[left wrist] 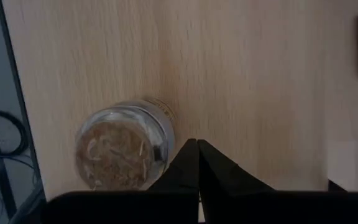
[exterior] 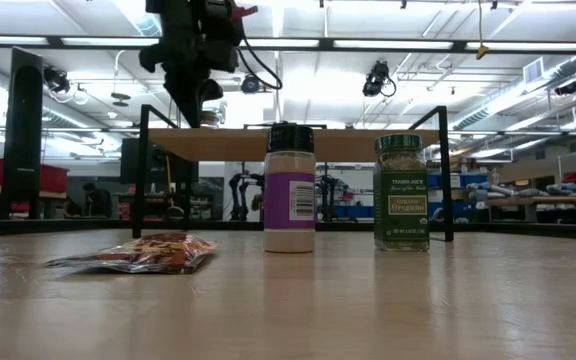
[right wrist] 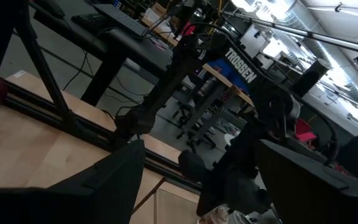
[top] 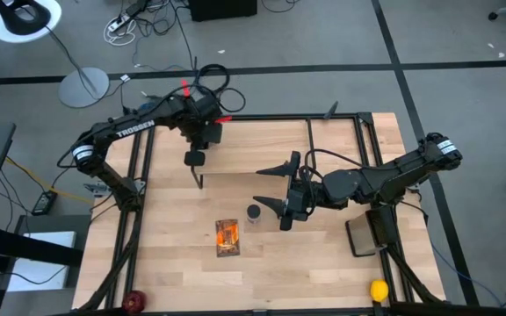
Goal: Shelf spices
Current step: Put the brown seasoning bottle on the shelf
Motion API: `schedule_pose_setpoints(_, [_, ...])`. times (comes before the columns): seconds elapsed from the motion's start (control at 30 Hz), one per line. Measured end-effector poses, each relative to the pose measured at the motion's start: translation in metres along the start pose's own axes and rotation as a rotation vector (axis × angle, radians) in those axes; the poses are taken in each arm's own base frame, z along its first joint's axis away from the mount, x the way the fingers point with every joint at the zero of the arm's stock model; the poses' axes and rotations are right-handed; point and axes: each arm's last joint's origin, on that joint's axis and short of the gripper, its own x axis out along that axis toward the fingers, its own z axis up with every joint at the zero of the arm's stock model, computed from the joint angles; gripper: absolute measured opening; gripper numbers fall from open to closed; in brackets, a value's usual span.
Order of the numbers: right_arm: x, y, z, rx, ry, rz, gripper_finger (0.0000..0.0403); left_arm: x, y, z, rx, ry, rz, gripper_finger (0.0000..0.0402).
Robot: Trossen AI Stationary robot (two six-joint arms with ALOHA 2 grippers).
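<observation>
The shelf [exterior: 348,145] stands near the table's far edge, a pale board on black legs. My left gripper [top: 195,159] hangs over its left end, shut [left wrist: 197,155]. The tiny jar [left wrist: 123,149] stands on the board right beside the fingertips. My right gripper [top: 275,186] hovers mid-table, open wide, pointing left. The dark-lidded purple-labelled jar [top: 254,213] [exterior: 289,190] stands upright on the table just near of it. The green-lidded jar [exterior: 401,190] stands upright to its right and is hidden under my right gripper in the high view. The brown-orange packet [top: 227,237] [exterior: 138,253] lies flat. My left gripper points down with its shut fingers [left wrist: 185,168] beside the tiny jar's rim [left wrist: 163,146]. I cannot tell whether they touch it.
A yellow ball [top: 378,290] lies at the table's near right corner, and a dark red object [top: 134,303] at the near left corner. A dark flat pad [top: 367,235] lies on the right side. Bare wood spreads along the near edge.
</observation>
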Motion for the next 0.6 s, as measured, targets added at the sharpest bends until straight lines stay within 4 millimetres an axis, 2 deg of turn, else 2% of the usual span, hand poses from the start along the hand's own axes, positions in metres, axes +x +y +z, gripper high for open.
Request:
schedule_pose_setpoints(0.37, [0.0, 0.0, 0.0, 0.001, 0.0, 0.0, 0.0304, 0.006, 0.003, -0.004, -0.019, 0.062, 0.077, 0.0001])
schedule_pose_setpoints(0.6, [0.0, 0.0, 0.0, 0.001, -0.001, -0.001, 0.0304, 0.005, 0.013, -0.01, -0.089, 0.076, 0.114, 0.0001])
